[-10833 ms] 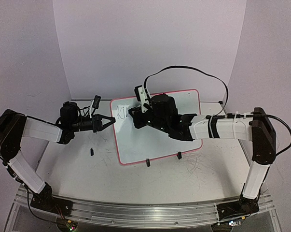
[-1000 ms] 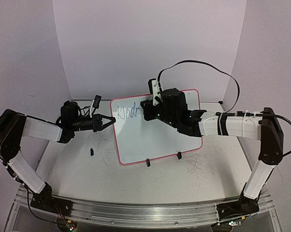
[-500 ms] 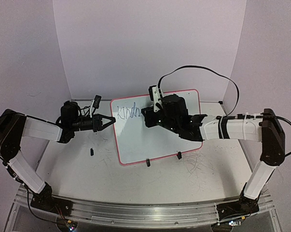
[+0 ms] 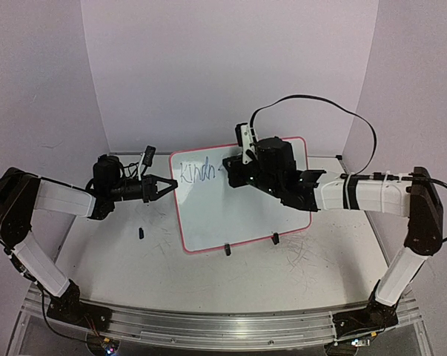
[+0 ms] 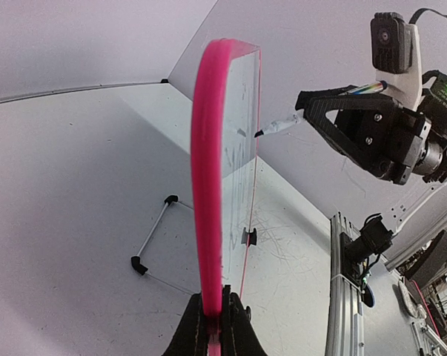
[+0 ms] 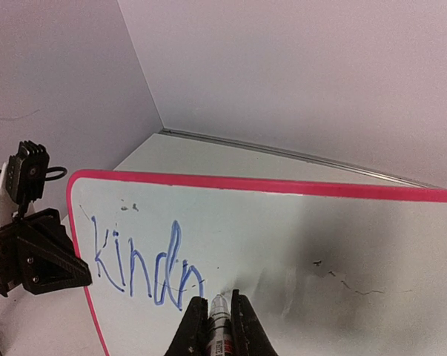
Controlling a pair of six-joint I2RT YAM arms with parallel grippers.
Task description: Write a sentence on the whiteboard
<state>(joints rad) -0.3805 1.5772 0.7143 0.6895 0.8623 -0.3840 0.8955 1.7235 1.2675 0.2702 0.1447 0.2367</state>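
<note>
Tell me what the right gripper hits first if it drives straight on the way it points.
The face of the whiteboard. The right gripper holds a marker whose tip leads, just right of the blue letters; it looks on or nearly on the surface, though depth is unclear.

Whiteboard (image 4: 230,215), blue sentence (image 4: 196,172), left end effector (image 4: 171,186) at edge

scuffed white tabletop (image 4: 208,285): whiteboard (image 4: 230,215) on clip feet (image 4: 227,250), sm black bit (image 4: 141,233) to its left.
</note>
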